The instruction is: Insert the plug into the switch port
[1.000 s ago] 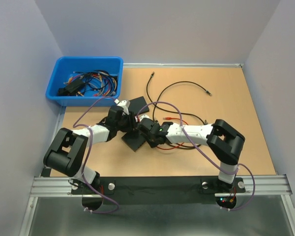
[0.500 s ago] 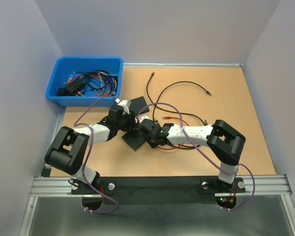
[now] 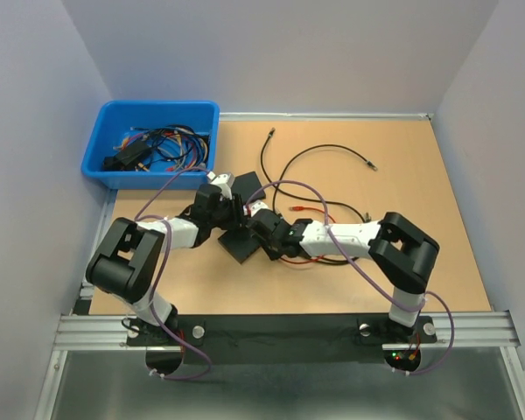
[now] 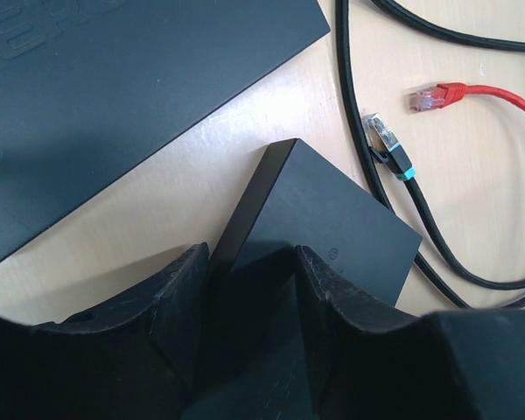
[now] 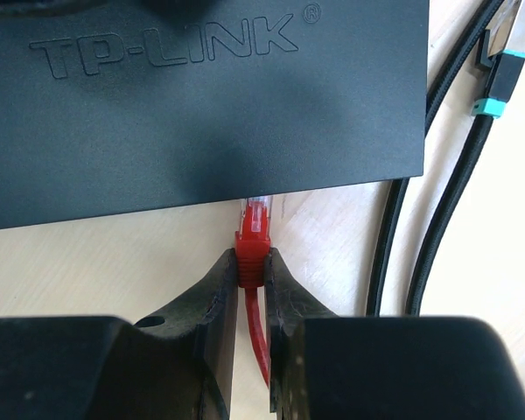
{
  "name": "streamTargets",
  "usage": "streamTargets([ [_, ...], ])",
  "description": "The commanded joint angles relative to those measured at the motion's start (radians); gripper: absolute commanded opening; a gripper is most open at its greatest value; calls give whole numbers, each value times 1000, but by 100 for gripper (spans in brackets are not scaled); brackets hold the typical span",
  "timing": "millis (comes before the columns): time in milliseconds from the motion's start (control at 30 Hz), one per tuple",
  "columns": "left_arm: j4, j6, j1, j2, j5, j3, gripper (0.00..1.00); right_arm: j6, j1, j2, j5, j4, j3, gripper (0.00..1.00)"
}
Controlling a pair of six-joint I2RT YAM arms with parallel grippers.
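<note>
Red plug [image 5: 254,229], pinched by the right tool [image 5: 253,258], points lengthwise at the switch [image 5: 201,105].

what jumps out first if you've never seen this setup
The red plug is pinched in the right fingers, its tip right at the edge of the black TP-LINK switch, mid-table. The left fingers sit at a corner of that switch. A blue bin of cables stands at the far left.

Embossed brand "TP-LINK" with registered mark ® on top face of black network switch [image 5: 201,105], cut-off embossed lettering at upper left edge of flat black device [image 4: 114,105], left wrist view, not legible
</note>
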Motion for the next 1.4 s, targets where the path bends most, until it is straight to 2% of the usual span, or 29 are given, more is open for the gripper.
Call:
streamTargets([
  [0, -118, -37, -53, 61, 180, -17, 52, -34, -21, -5, -15, 315, 44, 0],
  [133, -104, -34, -69, 68, 203, -19, 52, -66, -35, 6, -79, 333, 57, 0],
  [400, -96, -37, -81, 114, 229, -11, 52, -144, -58, -20, -113, 348, 93, 0],
  [933, -87, -34, -83, 160, 250, 1, 51, -169, -81, -71, -146, 362, 117, 1],
  [1367, -64, -26, -83, 195, 308, 6, 51, -194, -163, -48, -317, 606, -15, 0],
])
